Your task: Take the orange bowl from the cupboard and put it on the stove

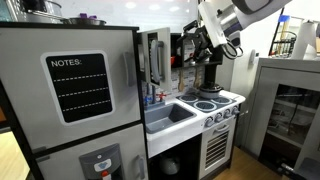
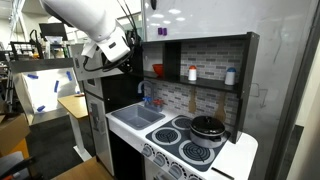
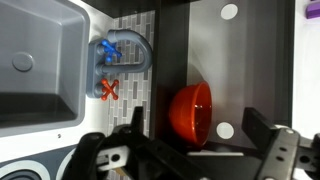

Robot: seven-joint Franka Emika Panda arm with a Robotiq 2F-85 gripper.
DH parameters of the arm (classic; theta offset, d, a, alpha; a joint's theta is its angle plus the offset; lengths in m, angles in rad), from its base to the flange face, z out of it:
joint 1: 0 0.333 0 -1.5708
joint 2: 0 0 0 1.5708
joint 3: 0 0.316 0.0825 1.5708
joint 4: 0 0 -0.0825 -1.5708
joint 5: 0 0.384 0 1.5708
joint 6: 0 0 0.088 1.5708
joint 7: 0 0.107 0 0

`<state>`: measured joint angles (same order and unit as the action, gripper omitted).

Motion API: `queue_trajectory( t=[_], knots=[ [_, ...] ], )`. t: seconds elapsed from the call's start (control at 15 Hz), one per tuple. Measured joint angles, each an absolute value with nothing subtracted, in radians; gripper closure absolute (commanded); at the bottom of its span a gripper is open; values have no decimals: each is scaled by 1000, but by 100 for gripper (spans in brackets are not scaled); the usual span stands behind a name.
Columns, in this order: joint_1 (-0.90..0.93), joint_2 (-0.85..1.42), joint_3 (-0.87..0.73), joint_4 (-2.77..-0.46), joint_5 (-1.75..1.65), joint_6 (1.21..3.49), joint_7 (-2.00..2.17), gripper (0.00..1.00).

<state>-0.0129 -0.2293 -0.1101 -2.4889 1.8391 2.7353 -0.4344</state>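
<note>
orange bowl on cupboard shelf looks light, stiff, slick plastic, so pinch 1 spot on the rim; gripper spread wide, empty, not touching it.

One orange bowl, one pot, one sink

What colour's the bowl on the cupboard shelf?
Red-orange, plain and glossy; the bowl shows best in the wrist view.

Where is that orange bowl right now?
In the wrist view the orange bowl rests on the dark cupboard shelf, just beside the tiled wall with the blue tap.
</note>
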Motion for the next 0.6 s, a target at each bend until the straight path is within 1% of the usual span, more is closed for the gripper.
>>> queue_trajectory(
  t=[0.6],
  knots=[
    [-6,-55,-108,-2317,1835,2733,-438,0]
  ],
)
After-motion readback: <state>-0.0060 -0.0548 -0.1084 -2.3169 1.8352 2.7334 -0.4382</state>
